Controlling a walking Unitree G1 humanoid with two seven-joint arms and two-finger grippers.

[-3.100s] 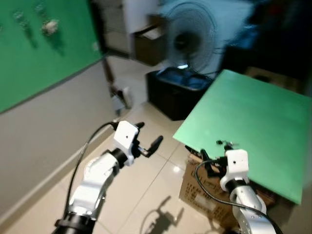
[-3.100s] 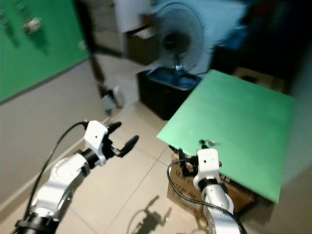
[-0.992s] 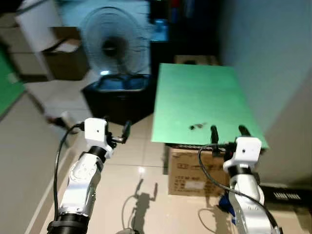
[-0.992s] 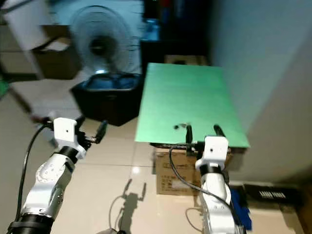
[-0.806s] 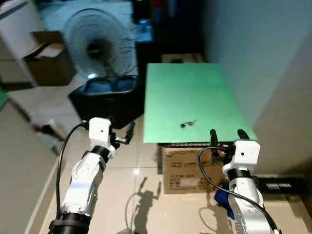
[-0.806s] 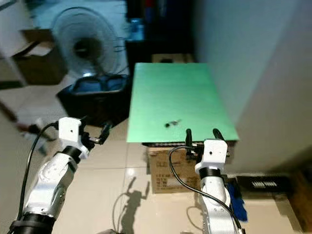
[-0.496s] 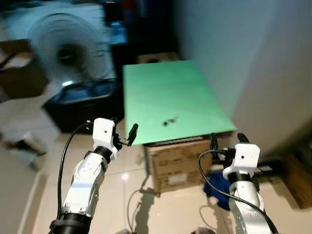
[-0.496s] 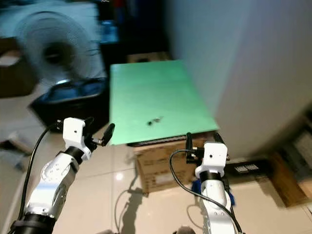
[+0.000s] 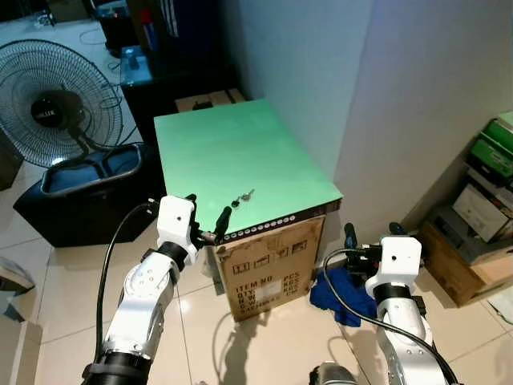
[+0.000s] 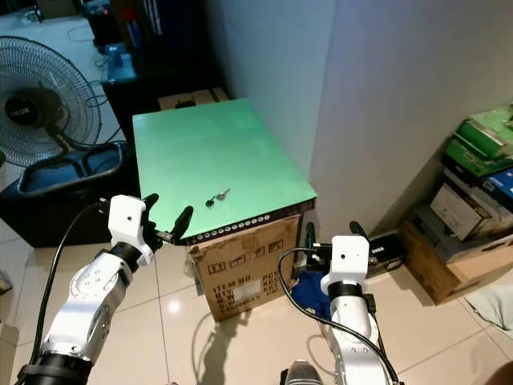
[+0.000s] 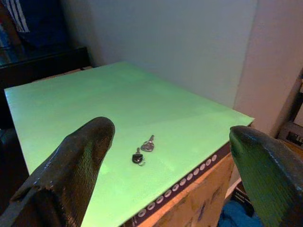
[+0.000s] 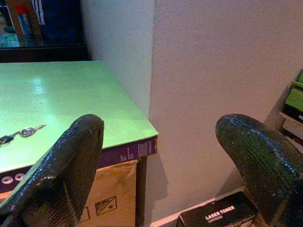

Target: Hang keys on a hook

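Observation:
A small bunch of keys [image 9: 242,196] lies on a green tabletop [image 9: 232,144], near the front edge, above a cardboard box [image 9: 268,269]. My left gripper [image 9: 207,210] is open and empty, just short of the top's front left edge, with the keys [image 11: 143,150] a short way ahead between its fingers' line of sight. My right gripper [image 9: 372,233] is open and empty, held off the top's right corner and facing the wall. The keys [image 12: 19,134] lie off to its left side.
A standing fan [image 9: 56,100] and a black bin [image 9: 80,192] are at the left. A blue cloth [image 9: 337,289] lies on the tiled floor by the box. Stacked boxes [image 9: 481,208] stand at the right, and a wall [image 9: 401,104] runs behind the tabletop.
The camera has swung round, so the green top and keys now sit sharp and closer, left of centre. Both arms have moved and turned but stay raised with fingers open.

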